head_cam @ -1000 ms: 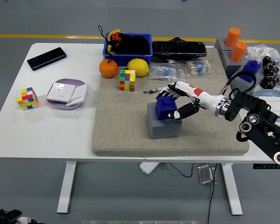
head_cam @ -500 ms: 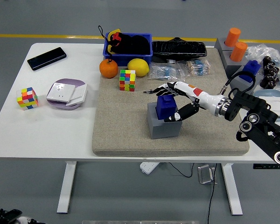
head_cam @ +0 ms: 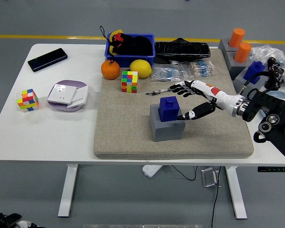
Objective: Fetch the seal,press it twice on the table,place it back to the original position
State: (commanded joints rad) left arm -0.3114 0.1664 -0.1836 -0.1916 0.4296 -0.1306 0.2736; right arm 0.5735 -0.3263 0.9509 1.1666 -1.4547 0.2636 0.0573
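The blue seal (head_cam: 169, 108) stands upright in its grey block holder (head_cam: 166, 123) in the middle of the beige mat (head_cam: 128, 137). My right hand (head_cam: 192, 99) is open, its fingers spread, just to the right of the seal and apart from it. The right arm (head_cam: 256, 111) comes in from the right edge. Part of the left hand is in view at the bottom left corner.
On the mat's far side are an orange (head_cam: 110, 70), a lemon (head_cam: 140, 68), a colour cube (head_cam: 129, 81), a blue bin (head_cam: 130, 47) and bagged items (head_cam: 180, 71). Another grey holder with orange cylinders (head_cam: 237, 45) stands at back right. A phone (head_cam: 47, 59), a second cube (head_cam: 28, 99) and a white device (head_cam: 67, 94) lie on the left.
My right hand has let go of the seal and drawn back to the right, fingers opening. The seal stays upright in its holder.
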